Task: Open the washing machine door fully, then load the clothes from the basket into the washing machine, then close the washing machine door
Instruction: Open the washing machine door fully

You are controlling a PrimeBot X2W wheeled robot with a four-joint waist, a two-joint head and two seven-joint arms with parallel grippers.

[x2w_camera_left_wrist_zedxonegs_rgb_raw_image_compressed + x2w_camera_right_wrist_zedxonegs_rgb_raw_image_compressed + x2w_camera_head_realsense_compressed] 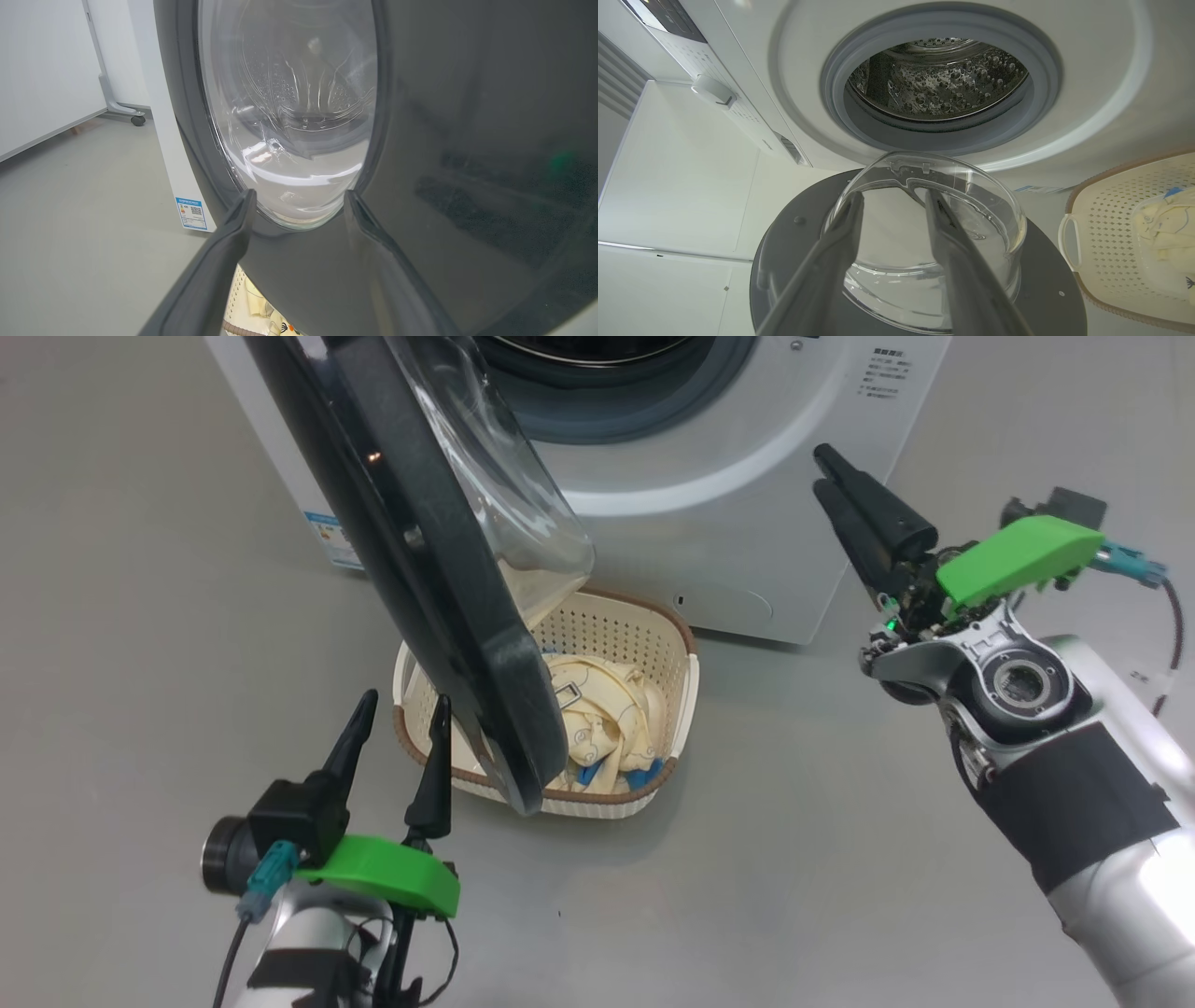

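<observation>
Here the door hangs ajar over the basket of clothes. The left gripper is spread wide near its edge, and the right gripper is slightly parted, empty.

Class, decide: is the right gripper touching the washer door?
Apart. The head view shows the right gripper well clear of the door, with the washer front between them.

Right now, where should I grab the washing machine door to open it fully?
Probably the black rim at the free end of the washing machine door, left gripper coming edge-on from the robot's side: that rim is thin, the glass bowl bulges.
</observation>
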